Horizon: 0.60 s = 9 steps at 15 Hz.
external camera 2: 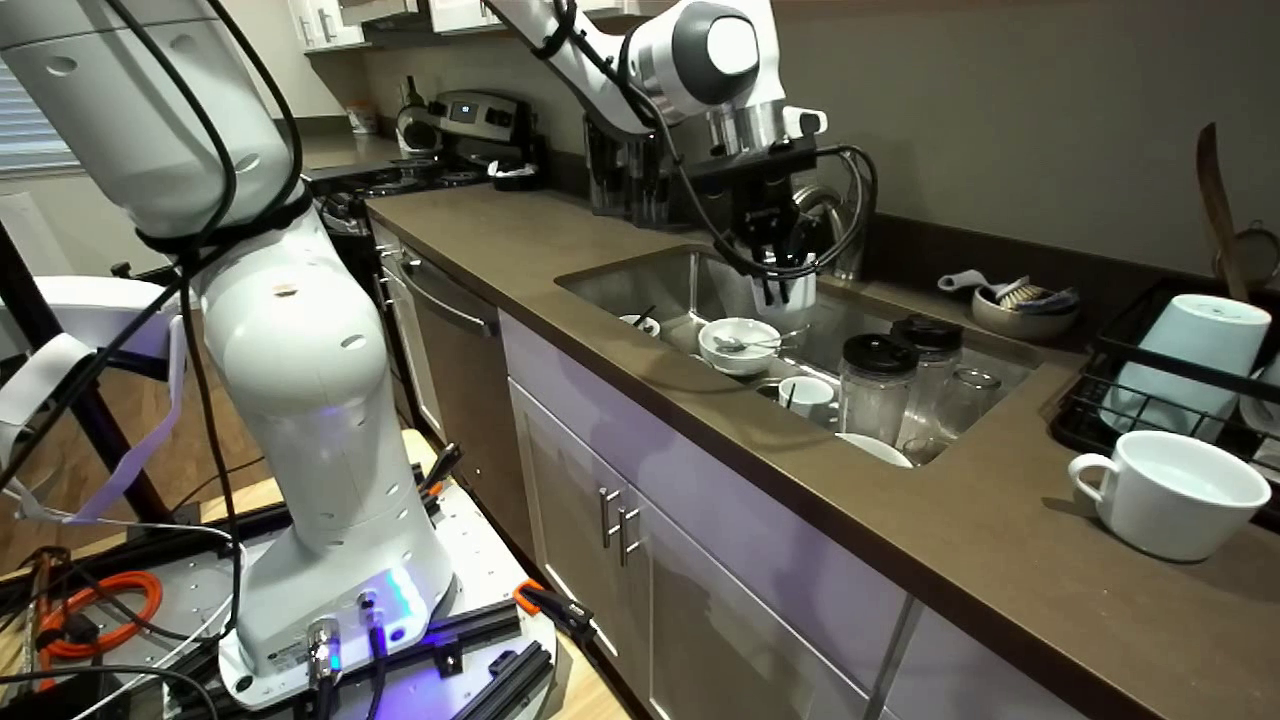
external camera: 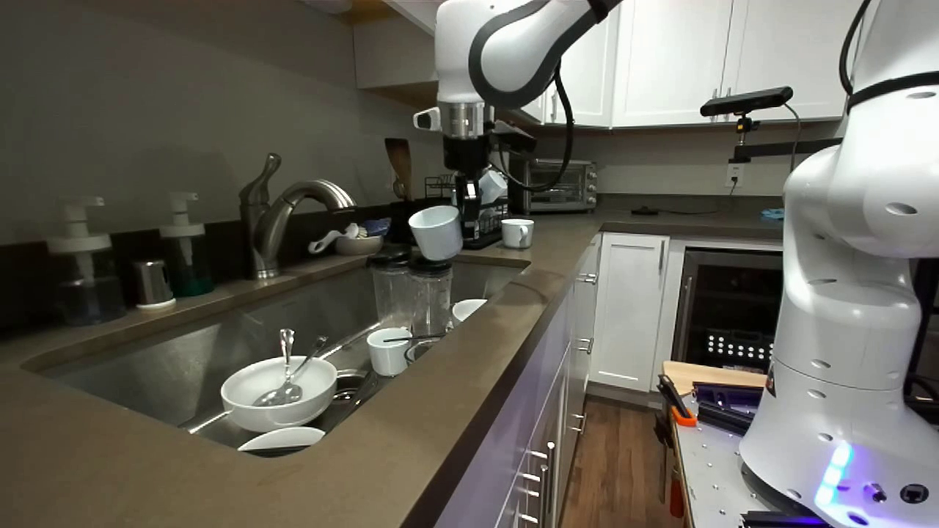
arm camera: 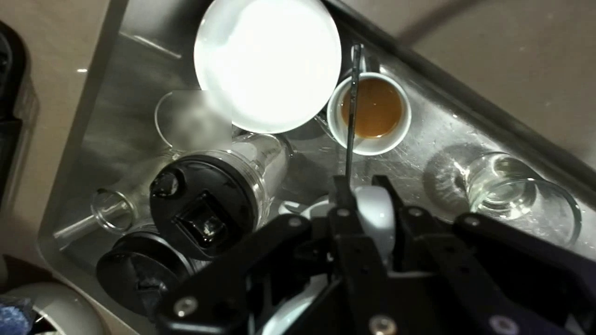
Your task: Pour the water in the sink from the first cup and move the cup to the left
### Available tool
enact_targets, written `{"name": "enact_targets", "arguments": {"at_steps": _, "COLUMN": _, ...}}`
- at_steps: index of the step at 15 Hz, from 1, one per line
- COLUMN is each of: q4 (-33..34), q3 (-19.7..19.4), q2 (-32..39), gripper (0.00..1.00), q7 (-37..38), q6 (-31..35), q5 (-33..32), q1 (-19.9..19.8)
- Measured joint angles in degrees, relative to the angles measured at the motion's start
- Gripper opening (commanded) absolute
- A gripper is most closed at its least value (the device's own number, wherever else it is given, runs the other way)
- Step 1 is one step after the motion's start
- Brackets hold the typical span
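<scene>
The tool point(arm camera: 362, 184) is pinching the white cup point(external camera: 435, 235), which is hanging tilted above the sink point(external camera: 249, 337), on the tool's side toward the back edge of the counter point(external camera: 447, 403), its mouth apparently leaning likewise.

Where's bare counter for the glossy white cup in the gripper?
Bare: front of brown countertop between dark stove and rectangular stainless-steel sink; narrower strip along the sink's front. Crowded: the sink, with round white bowl, clear black-lidded jars and white mug; behind it, around the curved chrome faucet.
</scene>
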Motion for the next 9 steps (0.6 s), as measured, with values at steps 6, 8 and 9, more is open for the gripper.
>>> {"name": "enact_targets", "arguments": {"at_steps": 6, "q4": 1.03, "q3": 5.53, "q2": 0.01, "gripper": 0.04, "q7": 7.88, "q6": -6.33, "q5": -14.40, "q1": 0.26}}
{"name": "enact_targets", "arguments": {"at_steps": 8, "q4": 1.54, "q3": 7.51, "q2": 0.05, "gripper": 0.04, "q7": 9.70, "q6": -11.54, "q5": -17.81, "q1": 0.97}}
{"name": "enact_targets", "arguments": {"at_steps": 9, "q4": 1.83, "q3": 8.18, "q2": 0.09, "gripper": 0.04, "q7": 9.75, "q6": -14.06, "q5": -18.46, "q1": 1.63}}
